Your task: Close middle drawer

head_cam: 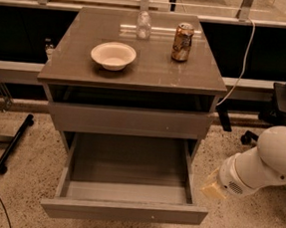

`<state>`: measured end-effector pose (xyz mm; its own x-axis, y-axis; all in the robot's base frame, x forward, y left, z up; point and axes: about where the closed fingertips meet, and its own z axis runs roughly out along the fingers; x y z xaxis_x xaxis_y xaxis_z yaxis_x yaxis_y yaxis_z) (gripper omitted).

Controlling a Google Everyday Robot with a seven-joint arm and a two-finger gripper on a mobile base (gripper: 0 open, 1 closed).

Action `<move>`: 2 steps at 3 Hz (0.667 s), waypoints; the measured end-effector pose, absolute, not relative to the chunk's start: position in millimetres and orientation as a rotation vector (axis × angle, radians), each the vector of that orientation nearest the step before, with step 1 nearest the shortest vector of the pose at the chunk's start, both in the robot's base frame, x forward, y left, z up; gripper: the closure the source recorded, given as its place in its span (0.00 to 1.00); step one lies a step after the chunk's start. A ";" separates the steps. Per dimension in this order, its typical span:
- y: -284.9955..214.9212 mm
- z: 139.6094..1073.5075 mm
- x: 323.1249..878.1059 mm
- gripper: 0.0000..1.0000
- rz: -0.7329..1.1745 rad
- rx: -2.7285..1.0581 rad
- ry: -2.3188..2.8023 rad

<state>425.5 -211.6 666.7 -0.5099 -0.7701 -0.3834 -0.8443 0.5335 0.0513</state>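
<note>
- Centre of the view, a grey cabinet fills most of the scene, and its flat brown surface (156, 72) carries three small things.
- Down low, the middle drawer (124, 210) is pulled far out towards the camera. Its deep grey box lies bare inside, and its plain front panel sits near the bottom edge, with a tiny pale speck right of centre.
- Just above it, the upper drawer front (130, 121) sits nearly flush under the top, with a dark gap showing over it.
- Over on the right, the white robot arm (266, 164) hangs low above the speckled floor (16, 185), beside the cabinet and apart from it.
- Up top, a pale bowl (113, 55) stands upright left of centre.
- Right of the bowl, a drinks can (182, 42) stands upright, well apart from it.
- Between them and further back, a small clear bottle (144, 25) stands upright.
- At the arm's tip, the gripper (212, 186) points at the drawer's right side, just beside its front corner and not touching. It is pressed together.
</note>
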 end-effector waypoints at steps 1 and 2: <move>-210.6 637.4 426.8 1.00 0.328 -1.300 2.538; -214.2 606.9 428.8 1.00 0.349 -1.221 2.587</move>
